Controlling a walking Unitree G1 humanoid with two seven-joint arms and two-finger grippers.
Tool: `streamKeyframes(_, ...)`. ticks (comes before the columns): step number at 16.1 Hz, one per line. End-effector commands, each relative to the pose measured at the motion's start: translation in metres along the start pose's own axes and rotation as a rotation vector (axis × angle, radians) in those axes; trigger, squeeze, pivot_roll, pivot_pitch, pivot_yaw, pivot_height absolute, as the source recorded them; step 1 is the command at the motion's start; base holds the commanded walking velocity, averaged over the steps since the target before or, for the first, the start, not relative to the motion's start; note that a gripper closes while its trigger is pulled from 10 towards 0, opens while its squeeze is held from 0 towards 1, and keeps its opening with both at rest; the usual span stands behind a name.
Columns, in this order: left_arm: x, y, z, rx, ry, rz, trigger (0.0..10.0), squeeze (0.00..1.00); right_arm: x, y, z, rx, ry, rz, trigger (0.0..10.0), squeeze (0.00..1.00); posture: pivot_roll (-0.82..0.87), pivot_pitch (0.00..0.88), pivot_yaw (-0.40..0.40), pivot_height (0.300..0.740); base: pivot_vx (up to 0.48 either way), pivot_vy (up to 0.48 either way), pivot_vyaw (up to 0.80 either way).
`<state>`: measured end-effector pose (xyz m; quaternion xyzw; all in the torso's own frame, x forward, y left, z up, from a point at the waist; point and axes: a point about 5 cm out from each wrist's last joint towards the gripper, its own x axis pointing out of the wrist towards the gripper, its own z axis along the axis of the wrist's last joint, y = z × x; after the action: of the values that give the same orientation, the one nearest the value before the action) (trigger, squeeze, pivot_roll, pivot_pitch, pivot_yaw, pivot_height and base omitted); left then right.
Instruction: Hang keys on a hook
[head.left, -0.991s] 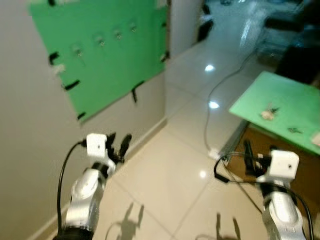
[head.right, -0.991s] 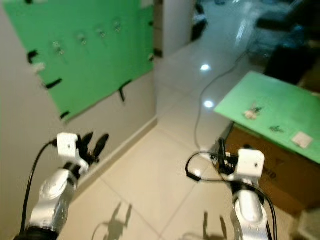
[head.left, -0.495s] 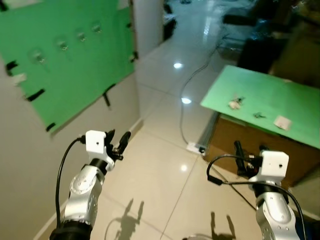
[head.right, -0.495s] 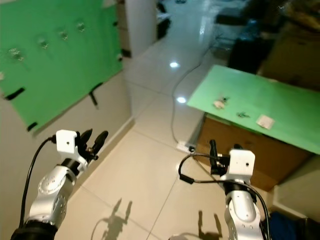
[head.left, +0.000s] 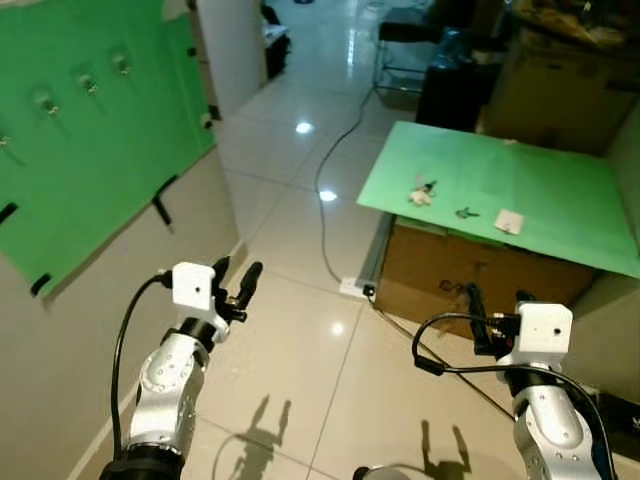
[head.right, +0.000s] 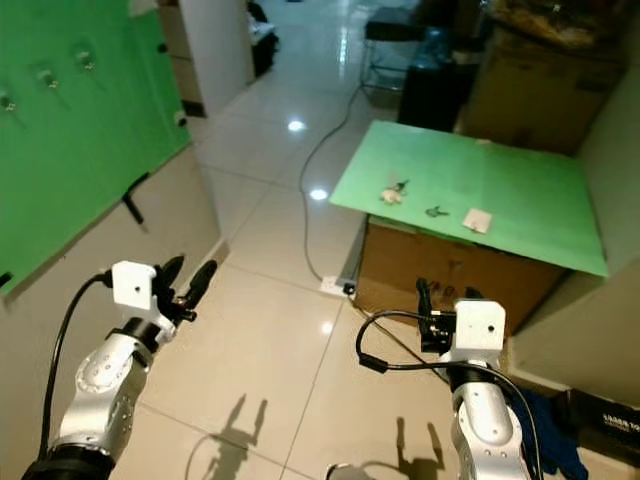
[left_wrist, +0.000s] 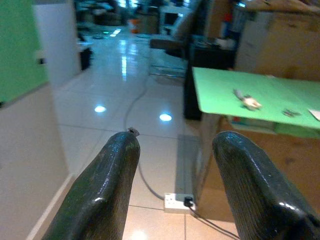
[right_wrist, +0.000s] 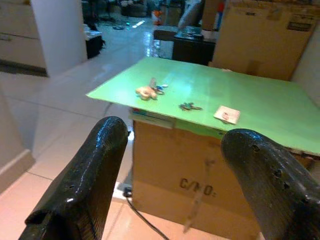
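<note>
Green table (head.left: 540, 200): keys (head.left: 421, 191) unclaimed; both grippers' jaws spread, empty. Approach squarely, lower right gripper (head.left: 492, 318) over keyring.

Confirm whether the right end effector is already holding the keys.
No: the right end effector is open and empty, and the keys lie on the green board.

A board (head.left: 90, 130) bearing a row of hooks (head.left: 85, 82) is hanging on the wall to the left, while ahead to the right a sheet (head.left: 500, 195) is lying atop a cardboard box (head.left: 450, 285), carrying two bunches of keys (head.left: 420, 190) and, rightmost, a card (head.left: 509, 222).
</note>
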<state>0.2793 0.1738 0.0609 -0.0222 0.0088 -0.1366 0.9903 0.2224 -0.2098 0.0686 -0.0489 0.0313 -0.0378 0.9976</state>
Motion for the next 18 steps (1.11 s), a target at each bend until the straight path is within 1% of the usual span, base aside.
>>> streamKeyframes(1,-0.001,-0.001,0.000,0.028,-0.001,-0.005,10.0,0.00,0.001,0.001,-0.001,-0.009,-0.001,0.019,10.0,0.00,-0.16,0.000,0.038,0.740,0.000,0.000,-0.80)
streamKeyframes(2,0.001,-0.005,0.000,0.042,0.003,-0.025,10.0,0.00,0.001,0.001,-0.001,-0.008,0.002,0.023,10.0,0.00,-0.16,0.000,0.037,0.740,0.000,0.000,-0.80)
streamKeyframes(3,0.001,-0.005,0.000,0.042,0.003,-0.025,10.0,0.00,0.001,0.001,-0.001,-0.008,0.002,0.023,10.0,0.00,-0.16,0.000,0.037,0.740,0.000,0.000,-0.80)
streamKeyframes(4,0.002,-0.009,0.000,0.010,-0.004,-0.042,10.0,0.00,0.001,0.001,-0.002,-0.009,0.004,0.027,10.0,0.00,-0.15,0.000,0.035,0.740,0.274,-0.390,-0.80)
streamKeyframes(6,0.007,-0.012,0.001,0.010,-0.005,-0.045,10.0,0.00,0.001,0.002,-0.004,-0.008,0.008,0.033,10.0,0.00,-0.15,0.000,0.036,0.740,0.302,-0.369,-0.80)
streamKeyframes(8,0.011,-0.014,0.002,-0.010,-0.002,-0.045,10.0,0.00,0.001,0.003,-0.008,-0.011,0.016,0.039,10.0,0.00,-0.15,0.000,0.038,0.740,0.322,-0.352,-0.80)
streamKeyframes(10,0.012,-0.014,0.000,-0.039,0.015,-0.020,10.0,0.00,0.002,0.004,-0.010,-0.010,0.022,0.051,10.0,0.00,-0.16,0.000,0.042,0.740,0.351,-0.324,-0.80)
streamKeyframes(11,0.013,-0.013,0.000,-0.049,0.015,-0.009,10.0,0.00,0.003,0.004,-0.011,-0.010,0.025,0.054,10.0,0.00,-0.16,0.000,0.043,0.740,0.364,-0.311,-0.45)
streamKeyframes(14,0.017,-0.017,0.001,-0.057,0.020,0.002,10.0,0.00,0.004,0.002,-0.011,-0.018,0.036,0.035,10.0,0.00,-0.16,0.000,0.044,0.740,0.385,-0.281,0.00)
streamKeyframes(15,0.018,-0.019,0.002,-0.036,0.018,-0.011,10.0,0.33,0.005,0.002,-0.010,-0.023,0.037,0.029,10.0,0.00,-0.17,0.000,0.045,0.740,0.398,-0.266,0.00)
streamKeyframes(16,0.019,-0.021,0.002,-0.022,0.022,-0.014,10.0,1.00,0.005,0.001,-0.009,-0.028,0.037,0.023,10.0,0.00,-0.17,0.000,0.045,0.740,0.412,-0.240,0.00)
streamKeyframes(18,0.023,-0.013,-0.002,-0.041,0.066,0.058,10.0,1.00,0.005,0.002,-0.009,-0.037,0.044,0.018,10.0,0.00,-0.17,0.000,0.046,0.740,0.416,0.000,0.00)
